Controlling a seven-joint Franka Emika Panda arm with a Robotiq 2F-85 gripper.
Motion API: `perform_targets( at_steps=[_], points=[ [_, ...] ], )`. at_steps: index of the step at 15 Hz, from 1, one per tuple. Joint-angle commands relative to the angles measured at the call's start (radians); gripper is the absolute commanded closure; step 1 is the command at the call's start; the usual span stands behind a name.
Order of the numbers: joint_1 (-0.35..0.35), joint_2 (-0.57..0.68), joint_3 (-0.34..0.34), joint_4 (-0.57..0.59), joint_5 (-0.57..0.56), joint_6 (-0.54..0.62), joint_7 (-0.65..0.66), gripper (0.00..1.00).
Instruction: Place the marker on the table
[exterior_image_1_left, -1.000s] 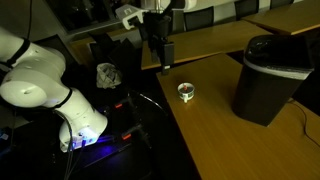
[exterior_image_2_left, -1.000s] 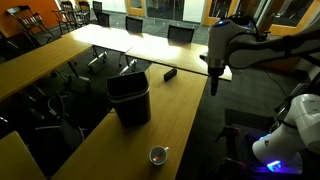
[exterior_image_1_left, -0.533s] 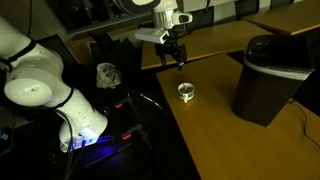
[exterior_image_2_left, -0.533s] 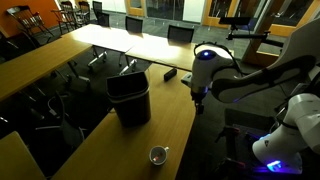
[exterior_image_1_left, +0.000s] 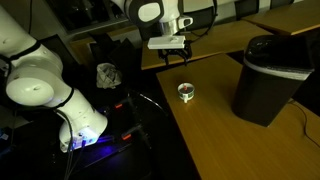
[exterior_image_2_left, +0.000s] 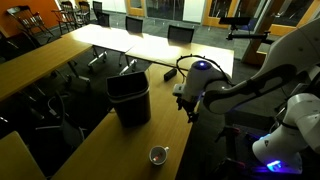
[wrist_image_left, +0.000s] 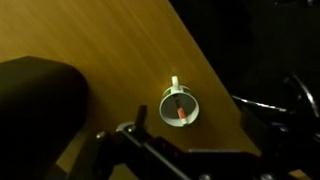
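The marker (wrist_image_left: 179, 110), a short stick with a red end, stands inside a small white cup (wrist_image_left: 179, 107) on the light-brown table (wrist_image_left: 130, 40) in the wrist view. The cup also shows in both exterior views (exterior_image_1_left: 186, 92) (exterior_image_2_left: 158, 156), near the table's edge. My gripper (exterior_image_1_left: 173, 60) hangs above the table, a little behind and above the cup, and looks open and empty. It also shows in an exterior view (exterior_image_2_left: 188, 108). In the wrist view only dark parts of the gripper (wrist_image_left: 200, 150) show at the bottom.
A black bin (exterior_image_1_left: 270, 75) stands on the table close to the cup; it also shows in an exterior view (exterior_image_2_left: 130, 98) and in the wrist view (wrist_image_left: 40, 95). More tabletops and chairs (exterior_image_2_left: 150, 25) stand further back. Cables lie beside the table edge (wrist_image_left: 265, 105).
The arm has swung from the table's edge over the table and lowered toward the cup. The cup, marker and bin have not moved.
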Motion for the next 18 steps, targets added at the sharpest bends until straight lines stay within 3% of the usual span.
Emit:
perform_targets(
  at_steps=[1,7,8,11,13,14,16,18],
  points=[
    [-0.009,-0.001,0.009,0.003,0.022,-0.002,-0.052,0.00],
    [-0.006,-0.001,0.010,0.003,0.030,-0.003,-0.080,0.00],
    [-0.003,0.007,0.006,-0.005,0.070,0.039,-0.113,0.00],
    [0.018,0.090,0.019,-0.010,0.251,0.233,-0.318,0.00],
    [0.010,0.177,0.068,0.016,0.420,0.340,-0.535,0.00],
    [0.015,0.221,0.102,0.046,0.543,0.363,-0.656,0.00],
    [-0.055,0.309,0.219,0.127,0.710,0.333,-0.863,0.00],
    [-0.090,0.410,0.269,0.206,0.827,0.298,-1.037,0.00]
  ],
)
